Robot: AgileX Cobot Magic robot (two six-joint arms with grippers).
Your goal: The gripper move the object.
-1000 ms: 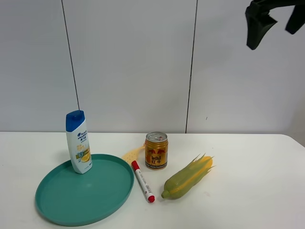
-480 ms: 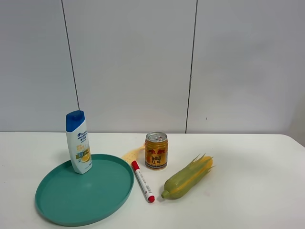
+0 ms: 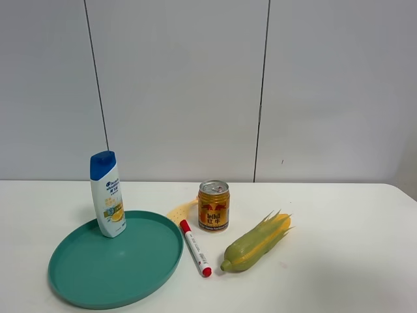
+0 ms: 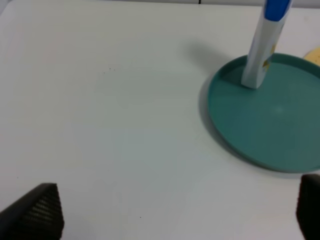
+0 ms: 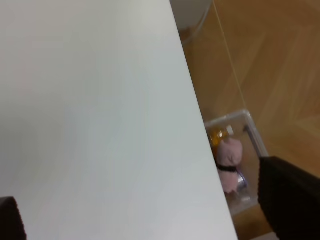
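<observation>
The tall white shampoo bottle (image 3: 107, 194) with a blue cap stands upright on the back left part of the teal plate (image 3: 130, 274). No gripper shows in the exterior high view. In the left wrist view the bottle (image 4: 260, 50) stands on the plate (image 4: 280, 145), well away from my left gripper (image 4: 175, 212), which is open and empty over bare table. My right gripper (image 5: 150, 210) is open and empty above the table's edge, with floor beyond it.
A gold drink can (image 3: 214, 206), a red-capped marker (image 3: 195, 248) and a corn cob (image 3: 255, 242) lie right of the plate. A clear box (image 5: 232, 150) holding a pink toy sits on the floor beside the table.
The black right gripper, seen at the top right of the exterior high view one second ago, has gone out of that view. The bottle and the other objects have not moved.
</observation>
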